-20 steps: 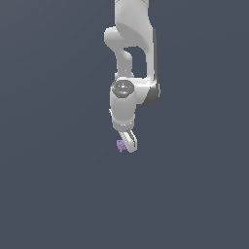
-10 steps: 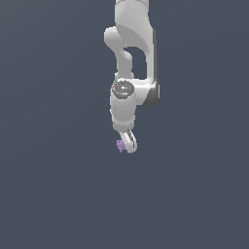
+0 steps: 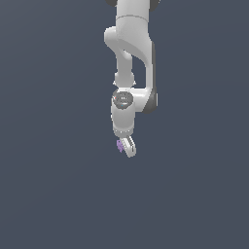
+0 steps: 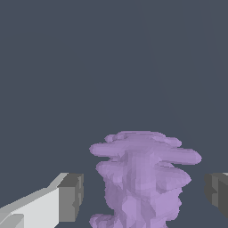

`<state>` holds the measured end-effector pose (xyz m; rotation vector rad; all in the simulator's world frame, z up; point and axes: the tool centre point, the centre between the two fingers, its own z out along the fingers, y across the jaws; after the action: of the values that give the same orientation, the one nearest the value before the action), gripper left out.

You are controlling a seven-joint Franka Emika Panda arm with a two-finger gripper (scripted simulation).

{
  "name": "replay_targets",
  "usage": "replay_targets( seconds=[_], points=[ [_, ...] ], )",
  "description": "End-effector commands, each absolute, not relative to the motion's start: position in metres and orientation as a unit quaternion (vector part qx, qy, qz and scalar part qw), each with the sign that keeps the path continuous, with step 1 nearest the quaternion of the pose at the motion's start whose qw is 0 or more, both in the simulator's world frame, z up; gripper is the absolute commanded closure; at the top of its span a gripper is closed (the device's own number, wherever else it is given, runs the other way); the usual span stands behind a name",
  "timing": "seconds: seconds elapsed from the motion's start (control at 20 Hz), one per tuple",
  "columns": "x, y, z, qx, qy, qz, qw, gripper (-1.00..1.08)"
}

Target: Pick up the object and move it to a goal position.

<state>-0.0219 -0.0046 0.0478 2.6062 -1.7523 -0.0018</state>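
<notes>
The object (image 4: 140, 178) is a small light-purple lumpy thing. In the wrist view it sits between my two fingers, with a narrow gap showing on each side. One grey finger pad (image 4: 71, 197) is on one side and the other pad (image 4: 217, 192) on the opposite side. In the exterior view the object (image 3: 119, 146) shows as a tiny purple speck by the tip of my white gripper (image 3: 127, 147), which points down below the arm. The gripper is open around the object, and neither pad visibly touches it.
A plain dark grey-blue surface (image 3: 58, 194) fills both views. The white arm (image 3: 131, 48) comes down from the top of the exterior view. No goal marker shows.
</notes>
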Motion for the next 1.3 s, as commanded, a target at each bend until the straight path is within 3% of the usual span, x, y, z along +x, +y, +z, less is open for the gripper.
replay_targets(
  seconds=[0.0, 0.1, 0.15, 0.8, 1.25],
  points=[
    [-0.021, -0.004, 0.042, 0.83, -0.558, 0.0, 0.0, -0.92],
    [-0.021, -0.004, 0.041, 0.83, -0.558, 0.0, 0.0, -0.92],
    [-0.021, -0.004, 0.041, 0.83, -0.558, 0.0, 0.0, 1.08],
    [-0.019, -0.005, 0.044, 0.83, -0.558, 0.0, 0.0, 1.08],
    [-0.003, -0.016, 0.077, 0.83, -0.558, 0.0, 0.0, 1.08]
  ],
)
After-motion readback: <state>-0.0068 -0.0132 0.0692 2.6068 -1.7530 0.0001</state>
